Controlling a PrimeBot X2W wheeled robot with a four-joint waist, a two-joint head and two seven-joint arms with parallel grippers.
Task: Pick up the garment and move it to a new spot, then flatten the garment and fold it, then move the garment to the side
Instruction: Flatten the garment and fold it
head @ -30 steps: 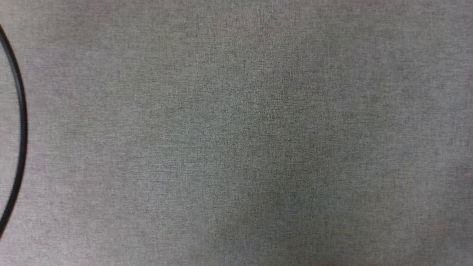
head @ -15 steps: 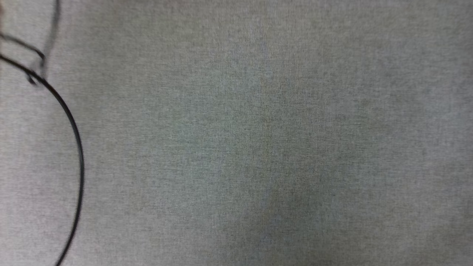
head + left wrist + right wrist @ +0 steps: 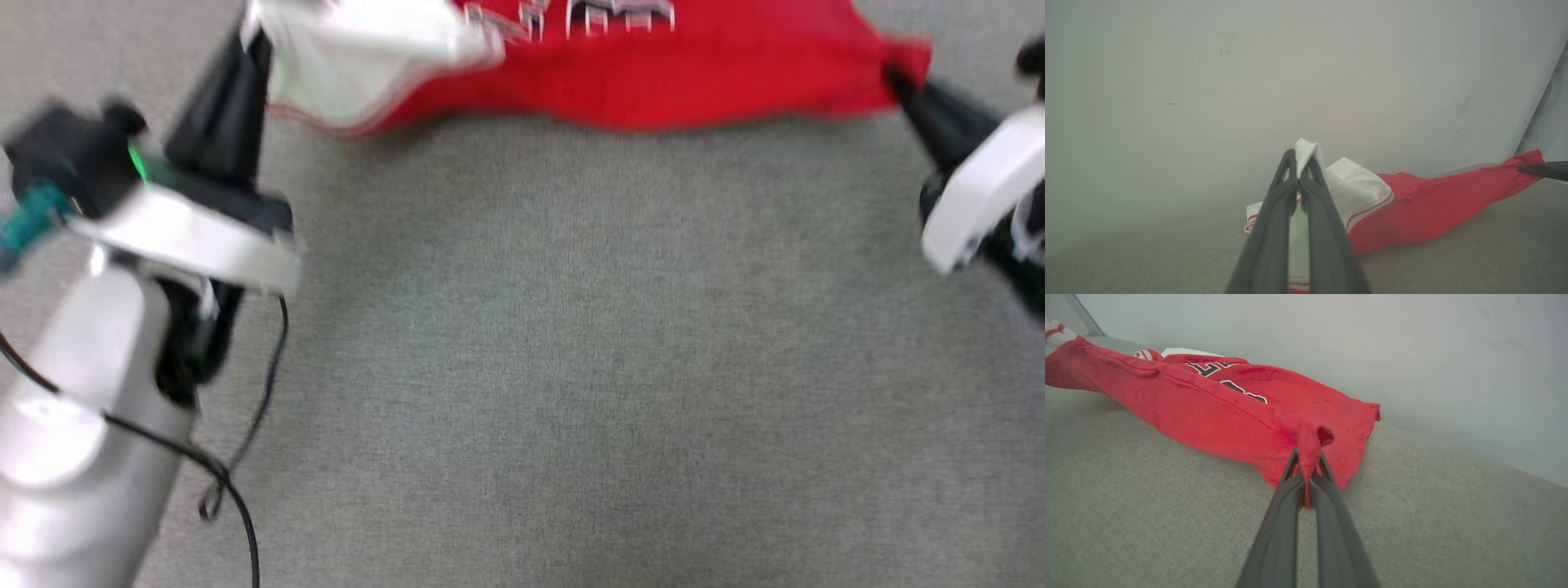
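Left gripper (image 3: 1300,163) and right gripper (image 3: 1308,457) are both clamped on cloth. Grey surface (image 3: 571,367) spreads toward me. Garment (image 3: 653,73) is strung between the arms at the far edge, by the wall (image 3: 1208,81), partly resting on the surface; its long axis runs left–right. Left holds the white sleeve (image 3: 1355,188), right a red hem corner (image 3: 1310,441). I judge neither arm nearer: the next pull calls for both moving together, or the cloth skews.
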